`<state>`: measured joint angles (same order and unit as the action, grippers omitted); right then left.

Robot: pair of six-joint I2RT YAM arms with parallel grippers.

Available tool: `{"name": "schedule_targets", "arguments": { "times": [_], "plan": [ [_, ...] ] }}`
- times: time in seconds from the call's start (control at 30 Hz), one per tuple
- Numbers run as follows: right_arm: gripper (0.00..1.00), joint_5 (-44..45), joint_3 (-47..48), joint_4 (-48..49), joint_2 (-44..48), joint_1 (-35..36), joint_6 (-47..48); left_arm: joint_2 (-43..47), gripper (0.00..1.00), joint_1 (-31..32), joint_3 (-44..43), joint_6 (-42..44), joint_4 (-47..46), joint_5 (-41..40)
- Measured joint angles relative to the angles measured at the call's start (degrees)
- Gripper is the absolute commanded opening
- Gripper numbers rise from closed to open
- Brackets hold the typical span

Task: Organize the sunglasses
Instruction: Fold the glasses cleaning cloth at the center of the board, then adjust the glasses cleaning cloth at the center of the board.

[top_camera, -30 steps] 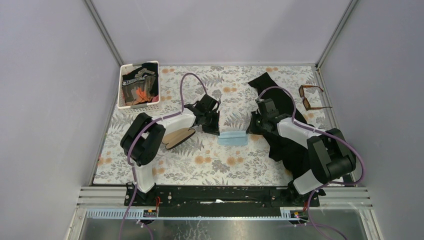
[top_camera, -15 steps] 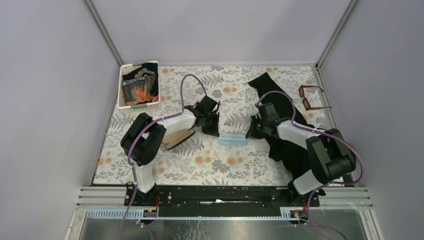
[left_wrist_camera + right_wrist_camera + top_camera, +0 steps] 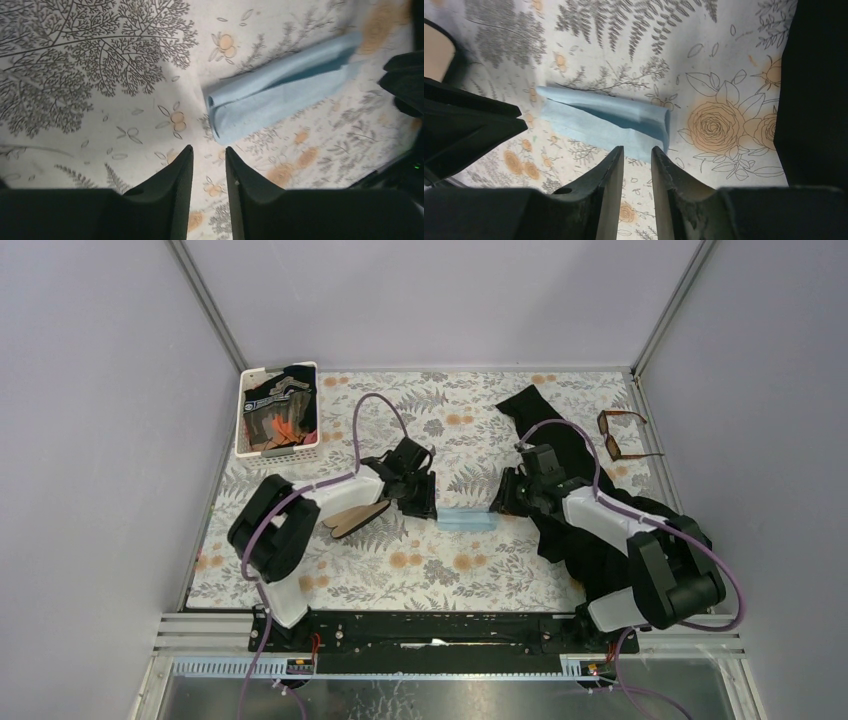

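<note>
The sunglasses (image 3: 622,435), amber-brown with dark lenses, lie open at the far right of the table, away from both grippers. A folded light-blue cloth (image 3: 465,520) lies at the table's middle. My left gripper (image 3: 428,508) is just at its left end, with the jaws narrowly apart and empty; in the left wrist view (image 3: 207,148) the cloth (image 3: 280,92) lies just beyond the tips. My right gripper (image 3: 497,504) is at the cloth's right end, narrowly open and empty; in the right wrist view (image 3: 638,148) its tips reach the edge of the cloth (image 3: 609,122).
A large black soft item (image 3: 570,530) lies under the right arm, reaching to the back (image 3: 528,405). A tan wooden leaf-shaped piece (image 3: 355,515) lies beside the left arm. A white basket (image 3: 243,430) of dark items stands at the back left.
Both grippers have stayed at the ends of the blue cloth. The left arm's elbow has swung left. The cloth and sunglasses have stayed put.
</note>
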<state>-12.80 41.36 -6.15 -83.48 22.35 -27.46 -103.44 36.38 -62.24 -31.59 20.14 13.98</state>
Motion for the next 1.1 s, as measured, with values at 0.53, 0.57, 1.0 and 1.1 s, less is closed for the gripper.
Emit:
{"name": "schedule_targets", "arguments": {
  "times": [0.53, 0.57, 1.0, 1.1],
  "plan": [
    [0.13, -1.66, 1.16, 4.04, -4.94, 0.66, -3.13, -1.46, 0.34, 0.02, -2.82, -2.73, -4.31, 1.44],
    [0.13, -1.88, 1.03, 4.11, -5.05, 0.83, -3.26, -2.05, 0.34, 0.02, -2.82, -2.78, -4.28, 1.60],
    [0.11, -3.85, -6.32, 4.13, 0.22, 2.47, -4.24, -2.64, 0.34, 0.02, -2.89, -2.82, -4.24, 2.80],
    [0.12, -3.74, -6.27, 2.34, 2.99, 2.47, -4.09, -1.86, 0.35, 0.02, -2.89, -2.84, -4.20, 2.89]
  ]
}}
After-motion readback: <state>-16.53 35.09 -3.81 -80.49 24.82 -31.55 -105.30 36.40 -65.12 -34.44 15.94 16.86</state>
